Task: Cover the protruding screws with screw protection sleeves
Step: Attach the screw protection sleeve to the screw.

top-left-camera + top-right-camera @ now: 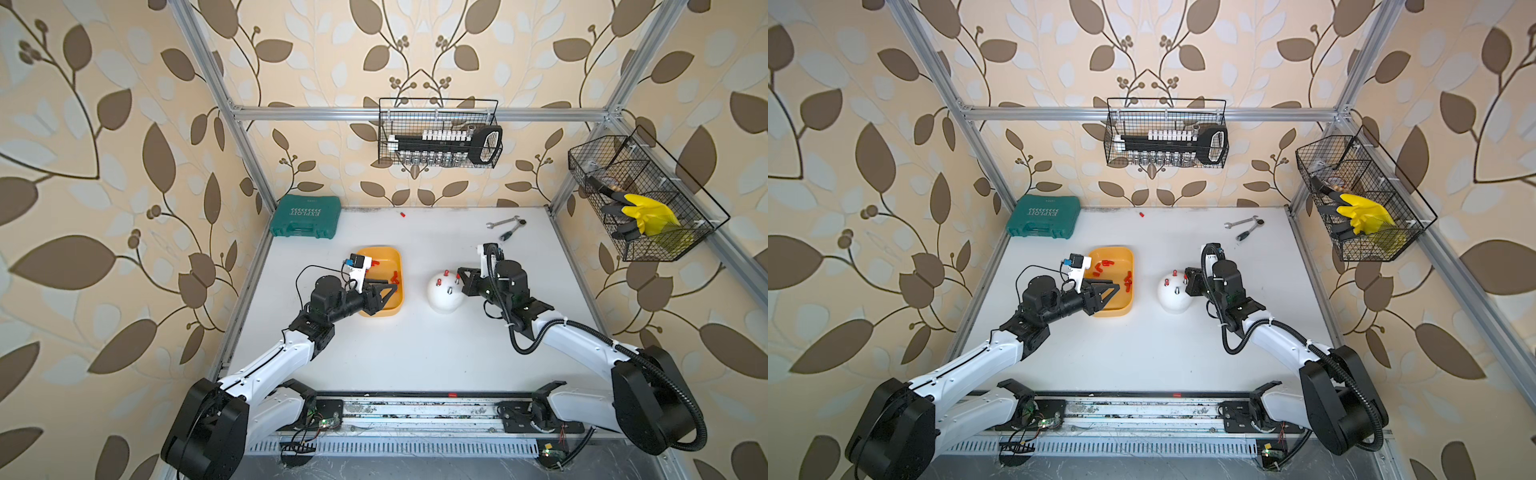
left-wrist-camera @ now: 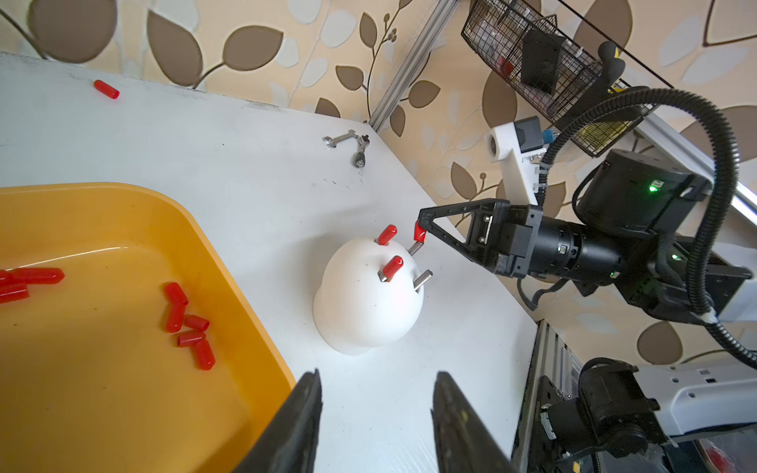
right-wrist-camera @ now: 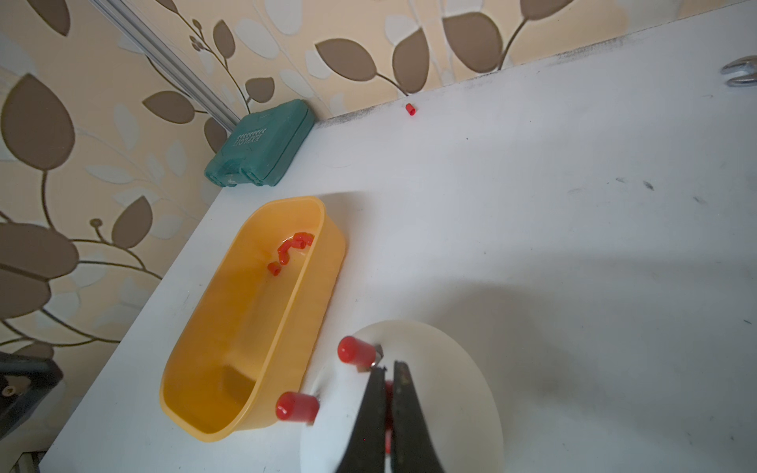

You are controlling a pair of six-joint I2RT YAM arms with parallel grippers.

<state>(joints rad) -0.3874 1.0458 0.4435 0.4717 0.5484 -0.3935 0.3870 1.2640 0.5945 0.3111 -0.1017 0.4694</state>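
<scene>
- Red sleeve (image 2: 419, 230) nipped in the right pincer (image 2: 422, 234): glossy, smooth plastic.
- Studs (image 2: 422, 281) just beside that pincer: bare grey metal.
- Dome (image 2: 360, 311) under its tips: smooth, matt white.
- Tray (image 2: 82, 389) beside the left pincer (image 2: 377, 374): glossy yellow plastic.
- Bench (image 2: 245, 184): matt white, scuffed.

Four screws (image 2: 423, 279), two wearing sleeves (image 2: 392, 266); one dome (image 2: 360, 319), one tray (image 2: 102, 389), two wrenches (image 2: 339, 139), one case (image 1: 305, 217), two baskets (image 1: 384, 141)

The counter (image 1: 415, 353) is white with faint grey scuffs. The sleeves (image 2: 175, 319) are bright red, in the yellow-orange tray (image 2: 102, 389), on the white dome (image 2: 360, 323) and at the tip of the black right hand (image 2: 422, 234). The bare screws (image 2: 422, 281) are grey metal. The left hand (image 2: 377, 374) is black. The tool case (image 1: 305, 217) is teal, the wire baskets (image 1: 386, 137) black, the glove (image 1: 646, 212) yellow. The wallpaper (image 1: 104, 166) is cream, patterned with brown leaves.
</scene>
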